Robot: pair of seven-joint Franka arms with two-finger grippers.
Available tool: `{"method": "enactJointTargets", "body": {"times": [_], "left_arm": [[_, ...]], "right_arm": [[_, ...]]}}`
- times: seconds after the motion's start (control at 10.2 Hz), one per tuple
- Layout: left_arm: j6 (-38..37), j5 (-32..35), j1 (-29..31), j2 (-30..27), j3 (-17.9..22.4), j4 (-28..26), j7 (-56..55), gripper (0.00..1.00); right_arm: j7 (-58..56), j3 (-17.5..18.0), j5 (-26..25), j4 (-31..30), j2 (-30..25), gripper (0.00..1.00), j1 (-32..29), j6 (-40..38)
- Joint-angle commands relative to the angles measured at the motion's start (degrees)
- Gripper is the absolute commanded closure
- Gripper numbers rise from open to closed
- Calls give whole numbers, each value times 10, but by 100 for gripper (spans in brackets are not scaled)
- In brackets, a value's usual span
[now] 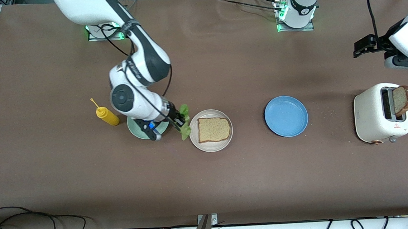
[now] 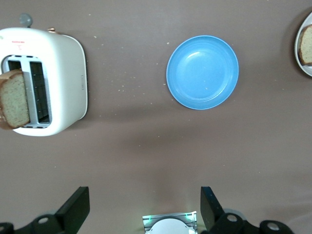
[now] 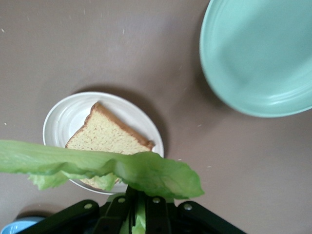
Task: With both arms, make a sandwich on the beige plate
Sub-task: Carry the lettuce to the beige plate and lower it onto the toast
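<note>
The beige plate holds one slice of brown bread. My right gripper is shut on a ruffled green lettuce leaf, just over the gap between this plate and the mint-green plate. The right wrist view shows the lettuce hanging over the bread and the beige plate, pinched in the right gripper. A second bread slice stands in the toaster. My left gripper waits open and empty, high above the table near the toaster; its fingers stand wide apart.
A blue plate lies between the beige plate and the toaster, also seen as the blue plate in the left wrist view. A yellow mustard bottle stands beside the mint-green plate. Cables run along the table edge nearest the camera.
</note>
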Motion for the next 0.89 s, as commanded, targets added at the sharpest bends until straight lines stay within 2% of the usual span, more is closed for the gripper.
{"method": "enactJointTargets", "body": {"times": [0.0,0.2,0.39,0.49,0.59,0.69,0.79], "left_arm": [[16,17,4,-14,-19,-16,-4,0],[18,16,4,-16,-20,-15,-4,0],[18,16,4,-19,-20,-16,-4,0],[18,16,3,-21,-20,-16,-4,0],[18,16,1,-19,-20,-15,-4,0],[17,16,-1,-19,-20,-15,-5,0],[17,16,-3,-20,-20,-15,-4,0]], "right_arm": [[76,-5,11,74,66,98,24,49],[112,0,19,78,90,96,33,98],[130,9,78,79,110,84,33,170],[132,9,118,79,117,74,33,188],[131,9,153,79,118,52,33,195],[134,9,162,79,118,1,32,195],[135,9,163,79,117,0,32,193]]}}
